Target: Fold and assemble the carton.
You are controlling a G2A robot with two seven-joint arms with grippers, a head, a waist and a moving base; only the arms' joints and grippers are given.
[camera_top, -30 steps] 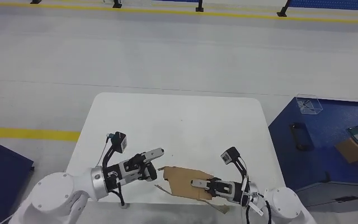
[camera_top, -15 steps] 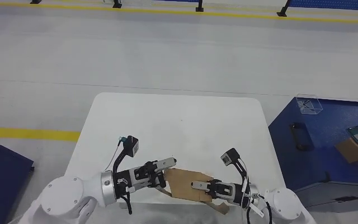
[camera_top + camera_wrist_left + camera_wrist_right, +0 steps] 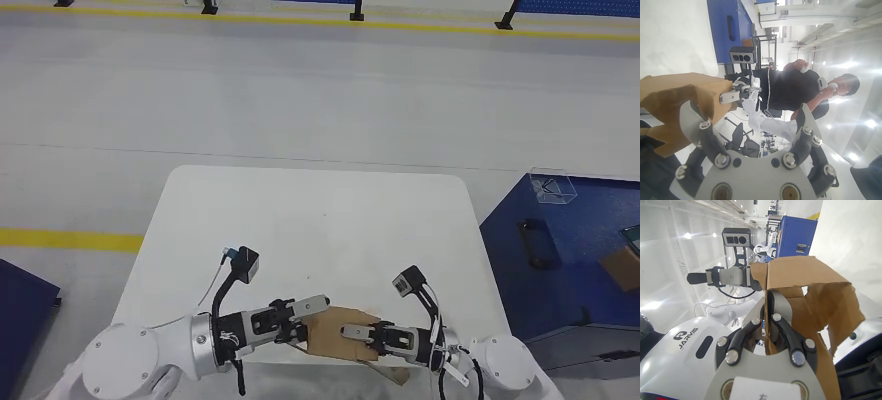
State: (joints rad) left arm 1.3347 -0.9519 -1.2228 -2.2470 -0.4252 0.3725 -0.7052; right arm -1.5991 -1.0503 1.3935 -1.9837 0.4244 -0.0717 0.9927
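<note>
One brown carton (image 3: 328, 335), caught right between the two pincers at the near edge of the white table (image 3: 300, 220). It's only half formed: from the right wrist camera two flat walls meet at a sharp fold, a third bends away beneath, and ragged, notched flaps hang loose at the open end. One flap pokes out past the table edge, on the side of the right pincer (image 3: 350, 331). Whether the carton rests on the tabletop, I can't tell.

Right pincer (image 3: 767, 296): clamped tight! Its two fingers pinch the edge of one carton wall, one finger inside the box, one outside, cardboard sandwiched between. Its tips point across toward the other pincer. From the left wrist camera, its metal finger lies flat on the carton's far corner.

Left pincer (image 3: 743, 104): wide open, fingers spread far apart, nothing held between them. It faces the right pincer from the carton's opposite end. One of its fingers (image 3: 693, 119) is tucked against the loose flap there, cardboard lapping over its tip. The other stands well clear of the box, out in open air.

Further out, beyond the right pincer and off the table, a blue cabinet (image 3: 560, 260) stands on the grey floor (image 3: 300, 100) with a small clear box (image 3: 552, 187) on top. Away past the left pincer, a yellow line (image 3: 60, 240) runs along the floor.
</note>
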